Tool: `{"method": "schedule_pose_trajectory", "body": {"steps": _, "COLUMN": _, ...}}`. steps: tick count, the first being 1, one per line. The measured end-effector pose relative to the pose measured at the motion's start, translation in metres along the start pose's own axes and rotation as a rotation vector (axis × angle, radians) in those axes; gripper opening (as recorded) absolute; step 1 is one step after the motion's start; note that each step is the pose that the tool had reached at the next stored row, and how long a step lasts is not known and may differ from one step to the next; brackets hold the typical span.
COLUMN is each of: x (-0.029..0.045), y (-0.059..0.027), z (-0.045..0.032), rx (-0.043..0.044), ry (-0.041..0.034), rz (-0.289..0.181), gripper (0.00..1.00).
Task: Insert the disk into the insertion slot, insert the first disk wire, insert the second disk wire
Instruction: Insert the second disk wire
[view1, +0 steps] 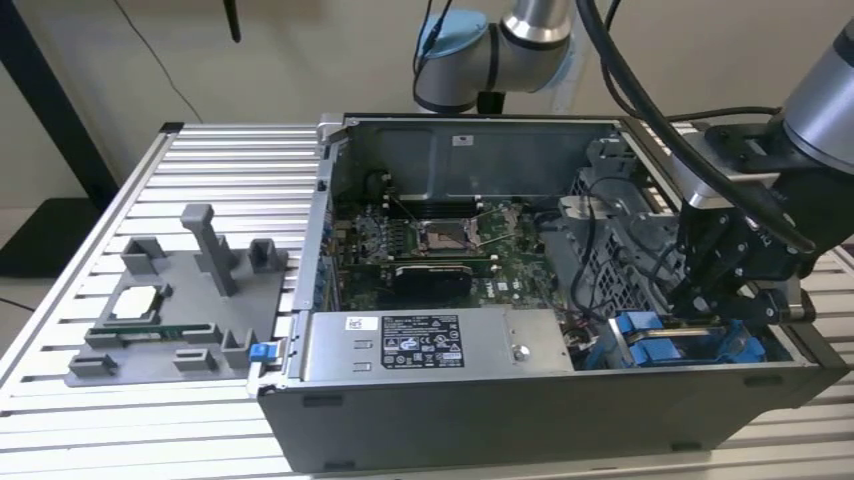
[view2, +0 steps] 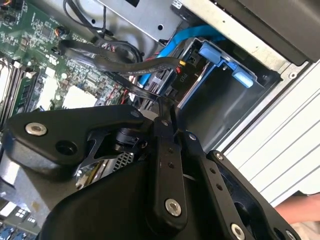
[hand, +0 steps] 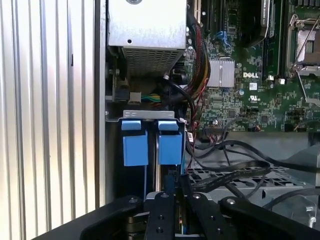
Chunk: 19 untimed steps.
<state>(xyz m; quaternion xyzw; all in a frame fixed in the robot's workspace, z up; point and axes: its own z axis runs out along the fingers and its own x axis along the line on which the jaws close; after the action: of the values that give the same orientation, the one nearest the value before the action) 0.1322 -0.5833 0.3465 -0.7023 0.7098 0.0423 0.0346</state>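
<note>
Disk (view2: 215, 54) w/ its blue carrier looks already seated in the insertion slot (hand: 150, 114), at the corner of the open PC case (view1: 534, 420) on the exterior view's right, just beside the big grey metal box (view1: 427, 345). Can't tell how deep it sits.

Gripper (view2: 164, 105) hangs directly over that bay, fingers drawn together; they appear to pinch the end of a flat black wire (hand: 230, 175), tho the contact pt is partly hidden by the fingers themselves.

Key relation: disk lies straight ahead of the fingertips, near but apart. The disk's long axis runs roughly in line w/ the gripper's approach, blue tabs (hand: 152, 145) facing it. Wire trails off sideways over the perforated metal cage (hand: 260, 182) toward the motherboard (hand: 250, 90), so its free end points at the disk's connector edge.
</note>
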Motion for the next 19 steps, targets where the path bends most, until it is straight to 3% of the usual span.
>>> {"method": "schedule_pose_trajectory", "body": {"steps": 19, "x": -0.0004, "y": -0.0039, "z": 0.0033, "rx": 0.0099, "ry": 0.0003, "rz": -0.001, "gripper": 0.0}}
